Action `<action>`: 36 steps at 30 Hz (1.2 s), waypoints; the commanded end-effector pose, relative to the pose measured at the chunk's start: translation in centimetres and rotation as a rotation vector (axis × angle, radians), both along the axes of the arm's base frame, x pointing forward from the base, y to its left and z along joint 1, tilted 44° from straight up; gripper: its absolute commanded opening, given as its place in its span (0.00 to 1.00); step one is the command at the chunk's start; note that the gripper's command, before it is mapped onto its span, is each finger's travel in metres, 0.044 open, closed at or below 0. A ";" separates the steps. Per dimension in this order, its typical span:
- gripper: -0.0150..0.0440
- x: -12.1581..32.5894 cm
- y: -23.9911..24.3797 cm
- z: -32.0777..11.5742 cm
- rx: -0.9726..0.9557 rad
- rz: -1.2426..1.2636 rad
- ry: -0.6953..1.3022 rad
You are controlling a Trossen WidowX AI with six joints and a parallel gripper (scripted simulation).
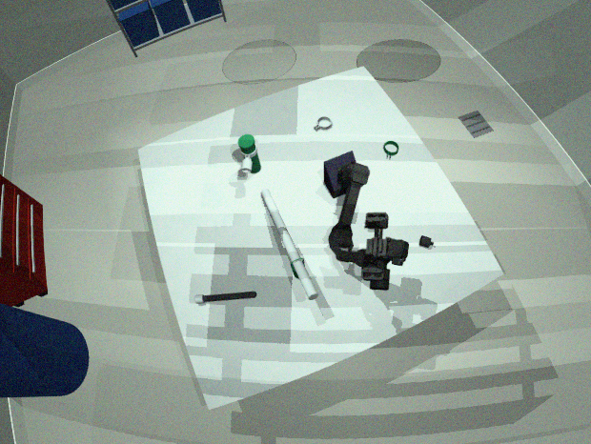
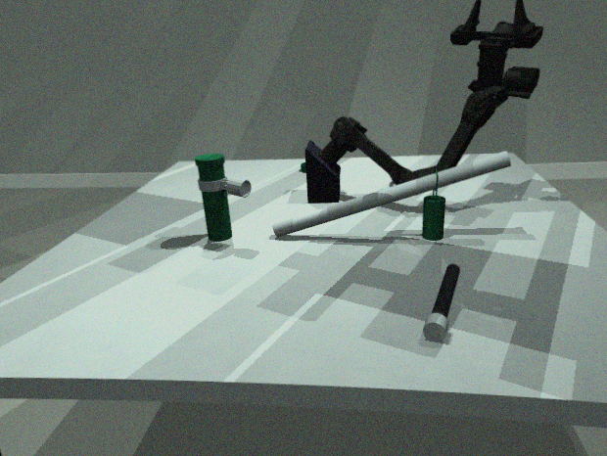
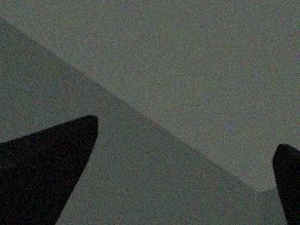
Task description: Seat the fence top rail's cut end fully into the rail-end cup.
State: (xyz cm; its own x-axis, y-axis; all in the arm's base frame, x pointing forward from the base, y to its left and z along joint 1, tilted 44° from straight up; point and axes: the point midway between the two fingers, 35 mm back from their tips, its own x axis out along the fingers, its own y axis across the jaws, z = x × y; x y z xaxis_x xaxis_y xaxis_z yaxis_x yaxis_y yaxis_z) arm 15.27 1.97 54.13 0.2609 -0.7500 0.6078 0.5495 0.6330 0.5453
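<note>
The white rail (image 1: 277, 216) (image 2: 338, 209) slopes through the green loop cap (image 1: 296, 260) (image 2: 436, 181) on the short green post (image 2: 434, 220). Its low end is at or just above the table, apart from the cup; its other end is raised. The big green post (image 1: 255, 164) (image 2: 217, 215) stands upright, with the grey brace band (image 2: 210, 185) near its cap (image 1: 246, 141) (image 2: 210, 158). The rail-end cup (image 1: 246, 165) (image 2: 239, 187) hangs on the band; its open mouth is empty. My gripper (image 1: 377, 249) (image 2: 497, 4) (image 3: 188, 139) is open and empty, pointing up high above the table, away from the rail.
A black rod with a grey end (image 1: 229, 296) (image 2: 447, 294) lies on the table. A grey ring clamp (image 1: 316, 128), a green ring (image 1: 390, 142) and a small black piece (image 1: 425, 241) lie around the arm's dark base (image 1: 334, 178) (image 2: 322, 181).
</note>
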 end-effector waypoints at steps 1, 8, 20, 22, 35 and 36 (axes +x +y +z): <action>0.98 -0.1 -0.1 0.0 0.002 0.001 0.000; 1.00 -5.8 -5.8 0.6 0.140 0.040 0.002; 1.00 -9.4 -17.9 -4.4 0.458 0.166 0.105; 1.00 -8.8 -20.0 -5.6 0.517 0.225 0.121; 1.00 -0.2 -27.9 -18.0 0.791 0.597 0.581; 1.00 0.9 -28.0 -19.3 0.805 0.642 0.630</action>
